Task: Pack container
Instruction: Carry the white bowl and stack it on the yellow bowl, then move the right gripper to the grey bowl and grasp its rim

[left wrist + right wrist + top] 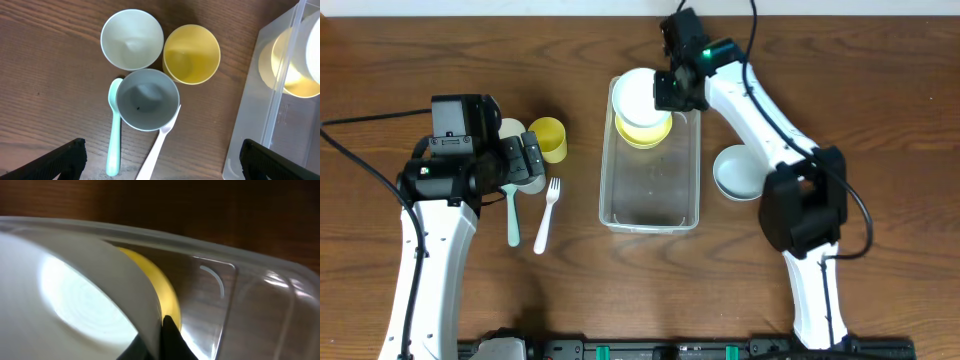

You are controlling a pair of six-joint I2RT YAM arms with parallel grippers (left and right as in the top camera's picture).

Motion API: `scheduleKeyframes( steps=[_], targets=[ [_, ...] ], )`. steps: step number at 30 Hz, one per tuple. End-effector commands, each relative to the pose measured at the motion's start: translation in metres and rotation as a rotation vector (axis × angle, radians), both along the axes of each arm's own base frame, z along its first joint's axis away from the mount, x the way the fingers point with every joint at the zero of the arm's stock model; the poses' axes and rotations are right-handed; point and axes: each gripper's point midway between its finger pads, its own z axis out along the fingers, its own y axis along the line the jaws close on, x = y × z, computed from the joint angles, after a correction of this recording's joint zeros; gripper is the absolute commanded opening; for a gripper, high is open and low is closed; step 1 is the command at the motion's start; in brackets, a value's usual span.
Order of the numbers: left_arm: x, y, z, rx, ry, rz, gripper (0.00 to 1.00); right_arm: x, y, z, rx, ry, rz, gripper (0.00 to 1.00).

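Stacking seems the step in hand: the right fingers [667,92] pinch a round white plastic bowl [638,92] by its rim, above a round yellow plastic bowl [642,132] at the far end of the clear rectangular plastic container [650,190], mid-bench [420,60]. Next: lower, then release. The left fingers [523,162] gape wide, empty, above 3 plastic cups [147,97] left of it.

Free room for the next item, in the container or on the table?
Container: near half bare; far end taken by yellow bowl and white bowl. Table: strip between fork and container is free. Crowded around cups.
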Motion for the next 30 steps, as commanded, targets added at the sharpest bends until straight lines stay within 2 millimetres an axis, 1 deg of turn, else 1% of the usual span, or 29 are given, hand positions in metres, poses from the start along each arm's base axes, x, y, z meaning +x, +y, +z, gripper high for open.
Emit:
scheduleKeyframes(
  steps=[1,2,4,5,7,9,12,13,14,15,17,19,20,21,23,25,28,30],
  targets=[
    [0.002,0.004,0.004,0.016,-0.008,0.003,0.98,0.005,-0.001,0.004,0.028,-0.003,-0.029,0.08],
    [0.002,0.004,0.004,0.016,-0.008,0.003,0.98,0.004,-0.002,0.004,0.027,-0.001,-0.029,0.1],
    [0.002,0.004,0.004,0.016,-0.008,0.003,0.98,0.004,-0.001,0.004,0.028,0.0,-0.027,0.2],
    [0.002,0.004,0.004,0.016,-0.008,0.003,0.98,0.003,0.002,0.005,0.038,0.002,-0.02,0.22],
    [0.002,0.004,0.004,0.016,-0.008,0.003,0.98,0.001,0.006,0.014,0.062,-0.002,0.004,0.27],
    [0.002,0.004,0.004,0.016,-0.008,0.003,0.98,0.0,0.006,0.034,0.071,-0.021,0.013,0.28],
    [0.002,0.004,0.004,0.016,-0.008,0.003,0.98,-0.002,-0.004,0.08,0.078,-0.089,0.027,0.29],
    [0.002,0.004,0.004,0.016,-0.008,0.003,0.98,-0.005,-0.012,0.105,0.087,-0.124,0.027,0.3],
    [0.002,0.004,0.004,0.016,-0.008,0.003,0.98,-0.007,-0.019,0.12,0.089,-0.145,0.021,0.31],
    [0.002,0.004,0.004,0.016,-0.007,0.003,0.98,-0.011,-0.03,0.14,0.09,-0.17,0.007,0.33],
    [0.002,0.004,0.004,0.016,-0.008,0.003,0.98,-0.021,-0.063,0.172,0.066,-0.205,-0.05,0.35],
    [0.002,0.004,0.004,0.016,-0.008,0.003,0.98,-0.035,-0.103,0.192,0.016,-0.211,-0.126,0.36],
    [0.002,0.004,0.004,0.016,-0.007,0.003,0.98,-0.043,-0.123,0.197,-0.015,-0.197,-0.165,0.36],
    [0.002,0.004,0.004,0.016,-0.008,0.003,0.98,-0.054,-0.145,0.2,-0.047,-0.174,-0.195,0.39],
    [0.002,0.004,0.004,0.016,-0.008,0.003,0.98,-0.071,-0.176,0.197,-0.098,-0.109,-0.221,0.47],
    [0.002,0.004,0.004,0.016,-0.008,0.003,0.98,-0.087,-0.2,0.184,-0.138,-0.023,-0.231,0.48],
    [0.002,0.004,0.004,0.016,-0.008,0.003,0.98,-0.1,-0.218,0.156,-0.165,0.085,-0.249,0.49],
    [0.002,0.004,0.004,0.016,-0.008,0.003,0.98,-0.107,-0.221,0.132,-0.177,0.15,-0.249,0.49]
  ],
)
